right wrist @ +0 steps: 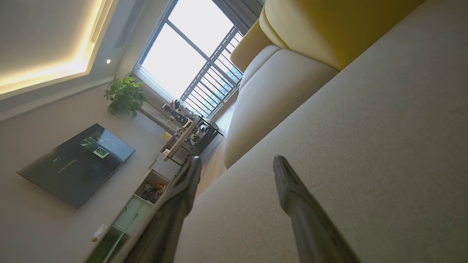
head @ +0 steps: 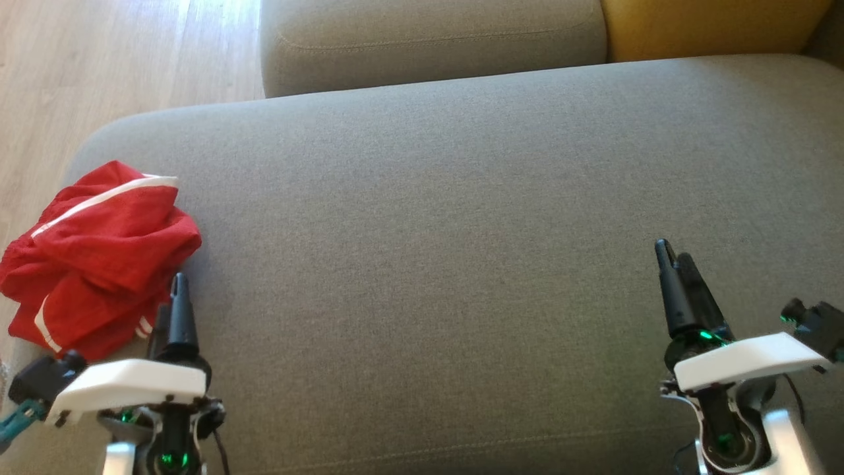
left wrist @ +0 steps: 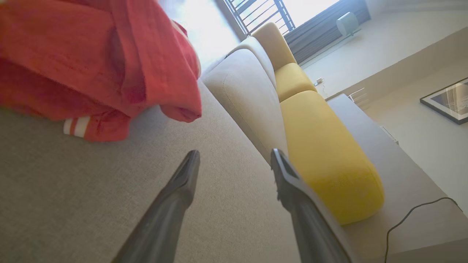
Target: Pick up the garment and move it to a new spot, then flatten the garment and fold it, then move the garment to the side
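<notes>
A crumpled red garment (head: 102, 254) with white stripes lies bunched at the left edge of the grey sofa seat (head: 448, 218). My left gripper (head: 173, 305) hovers just right of its near corner, open and holding nothing. In the left wrist view the garment (left wrist: 98, 62) lies up and to the left of the open left gripper (left wrist: 234, 155), apart from the fingers. My right gripper (head: 676, 260) stands open over bare cushion at the lower right, far from the garment. Its fingers (right wrist: 292, 190) spread over the seat in the right wrist view.
A second grey cushion (head: 428, 39) and a yellow cushion (head: 712, 26) sit behind the seat. Wooden floor (head: 119, 59) lies beyond the seat's left edge. A TV (right wrist: 76, 164), a plant (right wrist: 124, 95) and a low shelf unit stand across the room.
</notes>
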You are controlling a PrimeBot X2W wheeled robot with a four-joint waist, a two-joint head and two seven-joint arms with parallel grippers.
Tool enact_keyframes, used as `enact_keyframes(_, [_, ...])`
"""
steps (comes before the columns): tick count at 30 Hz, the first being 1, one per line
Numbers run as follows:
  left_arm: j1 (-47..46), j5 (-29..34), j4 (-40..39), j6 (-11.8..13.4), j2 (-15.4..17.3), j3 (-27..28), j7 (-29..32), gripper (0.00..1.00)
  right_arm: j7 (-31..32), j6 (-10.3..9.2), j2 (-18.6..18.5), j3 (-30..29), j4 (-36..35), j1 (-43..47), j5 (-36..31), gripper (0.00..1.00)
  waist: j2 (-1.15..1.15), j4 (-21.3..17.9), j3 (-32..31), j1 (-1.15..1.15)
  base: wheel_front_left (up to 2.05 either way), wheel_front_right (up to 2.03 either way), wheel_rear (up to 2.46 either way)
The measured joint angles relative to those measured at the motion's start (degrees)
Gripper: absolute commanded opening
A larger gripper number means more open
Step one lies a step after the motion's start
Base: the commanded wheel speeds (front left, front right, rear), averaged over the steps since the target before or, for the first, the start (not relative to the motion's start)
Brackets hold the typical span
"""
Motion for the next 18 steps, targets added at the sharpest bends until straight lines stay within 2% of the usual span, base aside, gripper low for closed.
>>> enact_keyframes(6, [0.0,6.1,-1.2,1.2,0.4,-2.8,-1.1,1.00,-1.1,0.00,0.0,3.1,-0.6,-0.4,-7.1,1.00,0.00,-0.1,-0.4,0.00,0.00,0.00,0.00])
enact_keyframes(9, [0.0,9.7,-1.1,1.4,1.9,-5.5,-1.2,1.00,-1.6,0.00,0.0,3.8,-1.8,-0.4,-10.2,1.00,0.00,-0.2,-0.6,0.00,0.00,0.00,0.00])
enact_keyframes(18, [0.0,16.8,0.5,4.8,4.8,-10.9,-2.7,1.00,-2.9,0.00,0.0,4.4,-3.2,-0.4,-17.2,1.00,0.00,-0.4,-1.1,0.00,0.00,0.00,0.00])
